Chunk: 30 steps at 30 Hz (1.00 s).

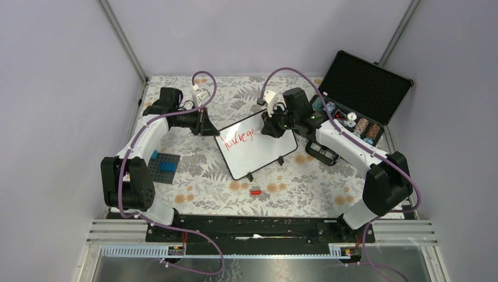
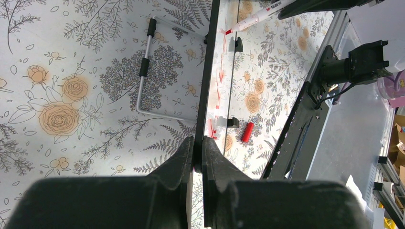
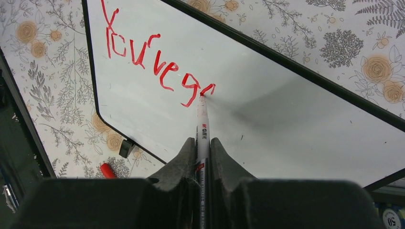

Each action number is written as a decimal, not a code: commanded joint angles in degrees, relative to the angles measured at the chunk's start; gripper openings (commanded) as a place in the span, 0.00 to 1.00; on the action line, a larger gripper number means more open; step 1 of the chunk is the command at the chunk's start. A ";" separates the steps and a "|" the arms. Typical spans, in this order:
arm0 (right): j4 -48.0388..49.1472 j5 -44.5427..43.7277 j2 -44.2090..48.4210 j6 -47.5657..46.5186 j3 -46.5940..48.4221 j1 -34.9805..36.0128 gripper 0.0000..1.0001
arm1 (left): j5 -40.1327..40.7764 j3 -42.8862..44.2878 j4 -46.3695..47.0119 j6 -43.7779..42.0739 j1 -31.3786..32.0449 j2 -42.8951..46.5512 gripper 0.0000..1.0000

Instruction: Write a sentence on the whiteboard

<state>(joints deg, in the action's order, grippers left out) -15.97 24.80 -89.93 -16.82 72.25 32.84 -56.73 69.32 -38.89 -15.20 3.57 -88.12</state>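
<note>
The whiteboard [image 1: 258, 155] stands tilted in the middle of the floral table. My left gripper [image 1: 209, 130] is shut on its left rim; in the left wrist view the board shows edge-on [image 2: 206, 71] between the gripper [image 2: 197, 152] jaws. My right gripper [image 1: 271, 129] is shut on a white marker [image 3: 202, 129] whose red tip touches the board [image 3: 286, 109]. The sentence [image 3: 153, 62] so reads "You've g" in red, with a short fresh stroke at the tip. It also shows in the top view [image 1: 238, 138]. The marker shows in the left wrist view [image 2: 258, 16].
The marker's red cap [image 1: 255, 191] lies on the table in front of the board, also seen from the wrists [image 2: 247, 132] [image 3: 107, 170]. An open black case [image 1: 358, 88] with small items stands at the back right. A blue brick plate [image 1: 163, 165] lies at the left. A wire stand [image 2: 143, 71] folds out behind the board.
</note>
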 commanded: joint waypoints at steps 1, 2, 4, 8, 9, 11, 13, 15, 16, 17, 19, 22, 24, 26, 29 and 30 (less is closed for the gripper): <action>0.78 -1.42 1.29 -1.78 -0.64 0.21 0.00 | 1.79 -0.05 1.63 -1.68 0.38 0.97 0.00; 0.71 -1.73 1.46 -1.88 -0.73 0.21 0.00 | 1.75 -0.05 1.63 -1.65 0.38 1.01 0.00; 0.68 -2.38 1.79 -2.19 -0.80 0.01 0.00 | 1.87 -0.04 1.63 -1.59 0.38 1.01 0.00; 0.09 -3.08 2.08 -2.59 -0.30 -0.82 0.00 | 1.82 -0.01 1.64 -1.58 0.38 1.04 0.00; 0.10 -3.19 2.19 -2.65 -0.15 -0.94 0.00 | 1.86 0.00 1.64 -1.59 0.38 1.05 0.00; 0.10 -3.38 2.30 -2.69 0.04 -1.20 0.00 | 1.77 0.09 1.63 -1.56 0.38 1.01 0.00; 0.14 -3.60 2.21 -2.57 0.39 -1.28 0.00 | 1.78 0.07 1.63 -1.59 0.36 0.89 0.00; 0.19 -3.66 1.94 -2.39 1.03 -1.29 0.00 | 1.79 -0.04 1.67 -1.59 0.39 1.00 0.00; 0.18 -3.71 1.81 -2.35 1.27 -1.29 0.00 | 1.75 -0.09 1.63 -1.59 0.39 1.01 0.00; 0.26 -3.78 1.66 -2.28 1.65 -1.29 0.00 | 1.79 -0.12 1.65 -1.59 0.38 1.08 0.00; 0.20 -3.58 1.38 -2.10 2.35 -1.29 0.00 | 1.86 -0.06 1.65 -1.58 0.39 1.23 0.00; 0.18 -3.09 1.03 -1.74 3.41 -1.29 0.00 | 1.88 -0.02 1.61 -1.56 0.38 1.26 0.00; 0.22 -2.99 0.82 -1.56 3.87 -1.29 0.00 | 1.87 -0.04 1.66 -1.59 0.44 1.17 0.00; 0.16 -2.60 0.81 -1.46 4.03 -1.29 0.00 | 1.80 0.01 1.65 -1.67 0.42 1.13 0.00; 0.08 -1.89 0.83 -1.39 3.95 -1.21 0.00 | 1.78 0.02 1.63 -1.67 0.39 1.09 0.00; 0.13 -1.67 0.83 -1.29 3.95 -1.24 0.00 | 1.73 0.05 1.66 -1.63 0.38 1.09 0.00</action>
<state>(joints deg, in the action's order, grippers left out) -16.88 23.11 -89.30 -18.15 74.00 32.08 -56.80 69.32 -38.92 -15.20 3.60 -88.12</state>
